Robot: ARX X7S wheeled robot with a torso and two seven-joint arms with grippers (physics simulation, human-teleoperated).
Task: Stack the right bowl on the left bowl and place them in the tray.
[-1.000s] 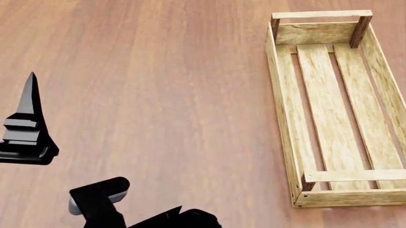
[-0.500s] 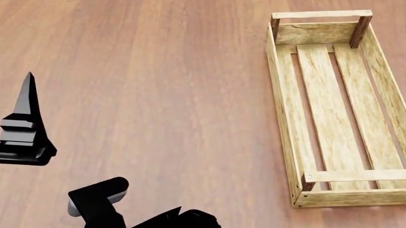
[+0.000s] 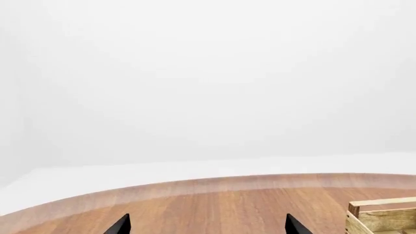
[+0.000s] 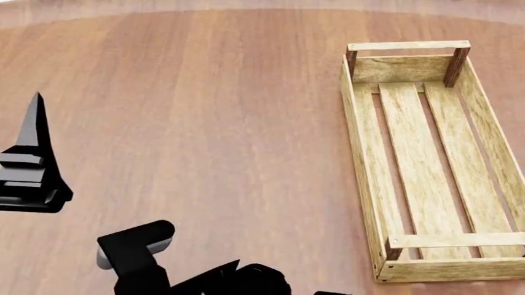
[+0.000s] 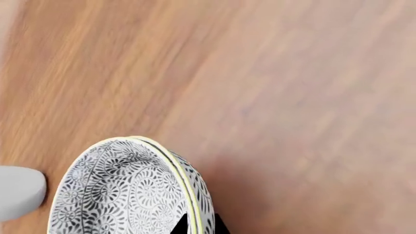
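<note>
The desk [image 4: 205, 110] was brown wood, its far edge curved. The tray [image 4: 361, 153] lay lengthwise near the desk's right edge with nothing in it; the slats of its floor showed bare, and one corner of it appeared in the left wrist view [image 3: 380, 217]. A patterned bowl [image 5: 123, 190] showed only in the right wrist view, tilted over the desk, its rim pinched between the right gripper's [image 5: 198, 225] jaws. The left gripper [image 3: 206, 224] hung over the desk's left part with its jaws wide, holding nothing.
</note>
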